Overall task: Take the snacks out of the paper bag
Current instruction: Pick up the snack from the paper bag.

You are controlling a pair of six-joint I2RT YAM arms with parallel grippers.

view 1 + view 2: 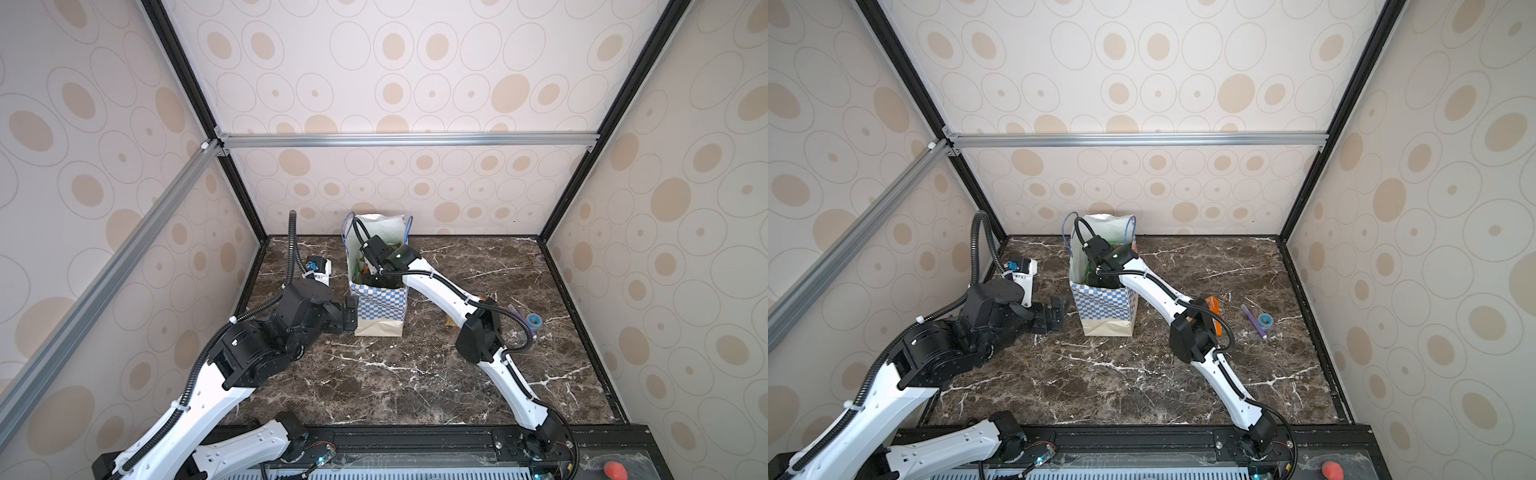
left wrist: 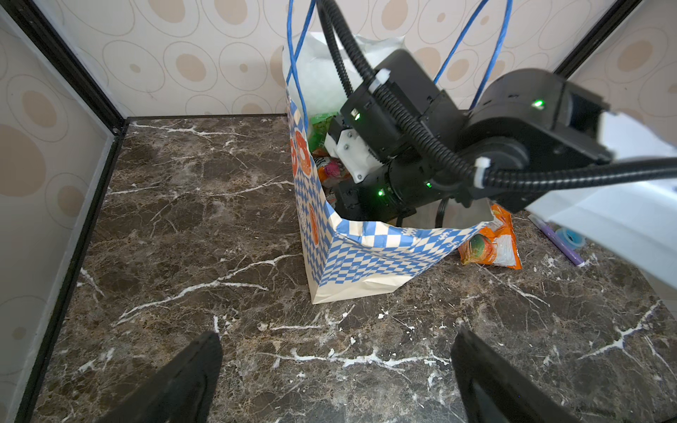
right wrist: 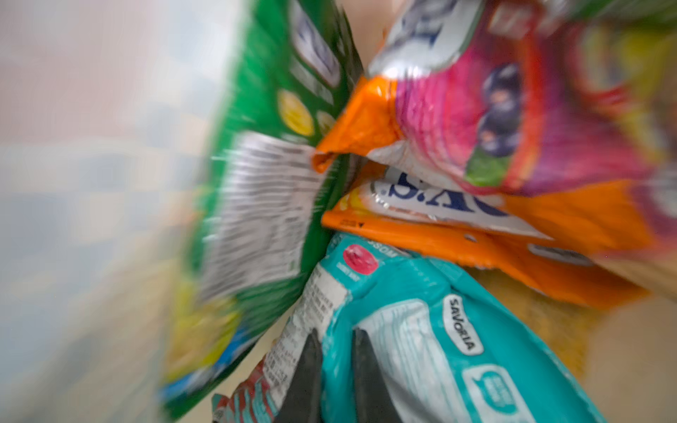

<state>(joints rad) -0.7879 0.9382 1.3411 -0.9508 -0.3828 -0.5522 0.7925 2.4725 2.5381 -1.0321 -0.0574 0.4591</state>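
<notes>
The paper bag [image 1: 380,309] [image 1: 1106,309] [image 2: 366,252] stands upright at the back middle of the marble table, checkered above a tan base. My right arm reaches down into its mouth, so the fingers are hidden in both top views. In the right wrist view my right gripper [image 3: 337,359] is shut on a fold of a teal-and-white snack packet [image 3: 410,322]. A green packet [image 3: 271,175] and orange packets [image 3: 476,252] crowd around it. Another orange-and-white snack packet [image 2: 491,245] [image 1: 1212,307] lies on the table by the bag's right side. My left gripper [image 2: 337,340] [image 1: 1054,309] is open and empty, left of the bag.
A purple pen [image 1: 1252,320] and a blue tape roll [image 1: 1265,319] lie right of the bag. The bag's blue cord handles [image 2: 296,73] stand up around my right wrist. Patterned walls close off three sides, and a red object [image 1: 615,469] sits at the front rail.
</notes>
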